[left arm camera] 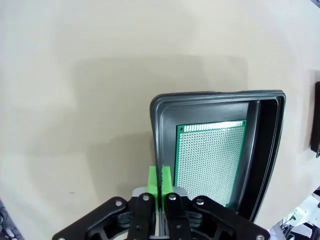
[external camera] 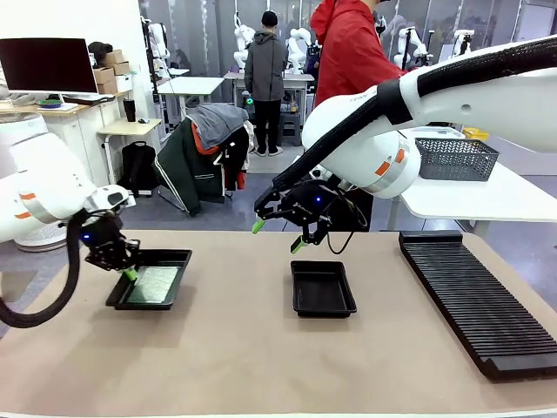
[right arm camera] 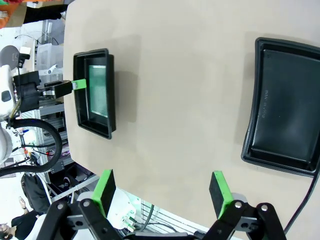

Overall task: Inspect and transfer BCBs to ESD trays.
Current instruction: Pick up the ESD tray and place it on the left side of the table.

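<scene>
A pale-green BCB (external camera: 157,283) (left arm camera: 210,160) (right arm camera: 98,90) lies flat inside the left ESD tray (external camera: 178,277) (left arm camera: 215,97) (right arm camera: 95,127). My left gripper (external camera: 129,272) (left arm camera: 160,181) (right arm camera: 78,84) stands at that tray's left rim. Its green pads are shut, and the rim's thin edge runs in between them. The right ESD tray (external camera: 323,300) (right arm camera: 282,107) sits mid-table with nothing in it. My right gripper (external camera: 278,236) (right arm camera: 162,192) hangs above the table just behind that tray, open, with nothing between its fingers.
A long black ribbed rack (external camera: 474,296) lies along the table's right side. A grey mesh basket (external camera: 457,159) rests on a white side table. A person in a red jacket (external camera: 348,52) stands at the far side. Bare tabletop (external camera: 235,348) lies between and in front of the trays.
</scene>
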Available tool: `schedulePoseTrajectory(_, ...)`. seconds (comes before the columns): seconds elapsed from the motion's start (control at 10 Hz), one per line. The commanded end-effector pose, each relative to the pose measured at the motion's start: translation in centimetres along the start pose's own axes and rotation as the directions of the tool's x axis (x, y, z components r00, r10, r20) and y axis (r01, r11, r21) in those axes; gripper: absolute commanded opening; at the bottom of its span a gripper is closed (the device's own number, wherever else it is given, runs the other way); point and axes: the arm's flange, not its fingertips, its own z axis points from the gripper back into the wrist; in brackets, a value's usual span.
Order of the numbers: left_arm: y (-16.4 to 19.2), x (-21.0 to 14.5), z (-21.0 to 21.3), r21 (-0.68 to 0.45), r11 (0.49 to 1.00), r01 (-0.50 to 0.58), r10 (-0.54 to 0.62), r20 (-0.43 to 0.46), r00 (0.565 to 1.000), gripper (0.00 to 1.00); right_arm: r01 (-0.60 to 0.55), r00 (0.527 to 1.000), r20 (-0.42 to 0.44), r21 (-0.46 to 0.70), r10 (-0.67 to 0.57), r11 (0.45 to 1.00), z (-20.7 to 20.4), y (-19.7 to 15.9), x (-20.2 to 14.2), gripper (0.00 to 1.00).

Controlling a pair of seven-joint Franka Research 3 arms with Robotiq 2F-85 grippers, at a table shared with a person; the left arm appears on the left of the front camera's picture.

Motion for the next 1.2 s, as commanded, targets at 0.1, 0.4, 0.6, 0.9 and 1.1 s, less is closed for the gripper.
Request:
schedulePoseTrajectory(0.1,4.1,-1.2,0.8,0.025,1.000,0.000,0.000,-0.016,1.000,0.03,0.014,1.000,0.004,-0.021,-0.014,1.000,-0.1,0.1,0.1,1.00)
schedulePoseTrajectory(0.4,7.3,-2.1,1.2,0.023,0.999,-0.027,0.027,0.001,1.000,0.03,0.014,1.000,0.004,-0.021,-0.014,1.000,-0.1,0.1,0.1,1.00)
schedulePoseTrajectory(0.6,8.2,-2.5,1.2,0.040,0.998,-0.042,0.042,0.001,0.999,0.03,0.014,1.000,0.004,-0.021,-0.014,1.000,-0.1,0.1,0.1,1.00)
schedulePoseTrajectory(0.9,8.6,-2.3,0.0,0.053,0.997,-0.053,0.053,0.006,0.999,0.03,0.014,1.000,0.004,-0.021,-0.014,1.000,-0.1,0.1,0.1,1.00)
schedulePoseTrajectory(1.1,8.6,-2.4,-0.8,0.054,0.997,-0.056,0.055,0.014,0.998,0.03,0.014,1.000,0.004,-0.021,-0.014,1.000,-0.1,0.1,0.1,1.00)
